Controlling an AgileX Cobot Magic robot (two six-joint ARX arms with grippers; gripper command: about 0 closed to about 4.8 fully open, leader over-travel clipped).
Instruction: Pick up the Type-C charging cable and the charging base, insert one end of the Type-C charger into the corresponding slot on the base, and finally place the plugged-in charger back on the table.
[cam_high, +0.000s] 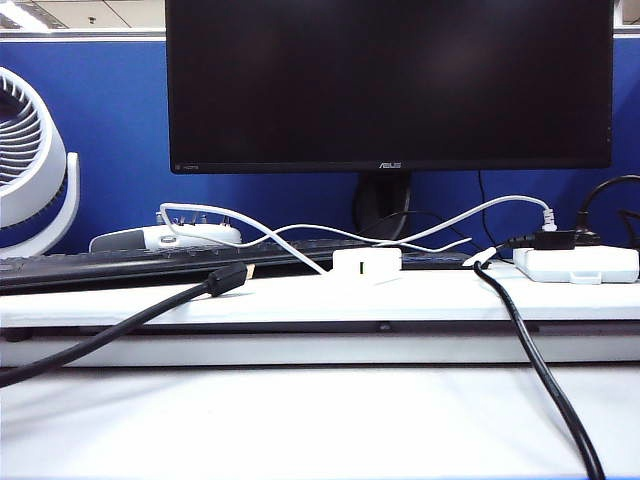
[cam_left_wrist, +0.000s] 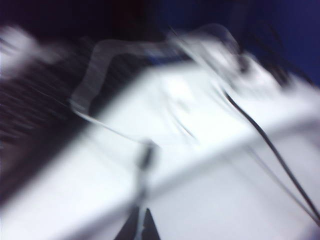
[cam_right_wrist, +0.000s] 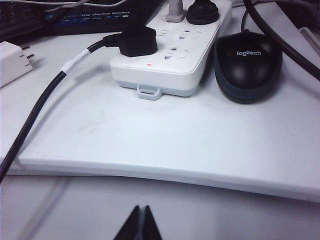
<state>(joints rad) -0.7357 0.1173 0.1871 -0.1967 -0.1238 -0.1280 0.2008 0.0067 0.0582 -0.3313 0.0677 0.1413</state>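
Note:
The charging base (cam_high: 366, 263) is a small white block on the raised ledge (cam_high: 300, 300) of the table (cam_high: 300, 420), below the monitor. The Type-C charging cable (cam_high: 290, 245), thin and white, arcs from the left down to the base. The left wrist view is smeared by motion. In it the base (cam_left_wrist: 177, 95) and the cable loop (cam_left_wrist: 90, 75) lie well ahead of my left gripper (cam_left_wrist: 141, 214), which is shut and empty. My right gripper (cam_right_wrist: 141, 210) is shut on nothing over the lower table, and the base (cam_right_wrist: 12, 62) shows its prongs far off to one side. Neither gripper appears in the exterior view.
A white power strip (cam_right_wrist: 170, 55) with black plugs and a black mouse (cam_right_wrist: 247, 62) sit on the ledge before the right gripper. Thick black cables (cam_high: 540, 370) (cam_high: 110, 335) hang over the ledge edge. A keyboard (cam_high: 100, 265), monitor (cam_high: 388, 80) and fan (cam_high: 30, 170) stand behind.

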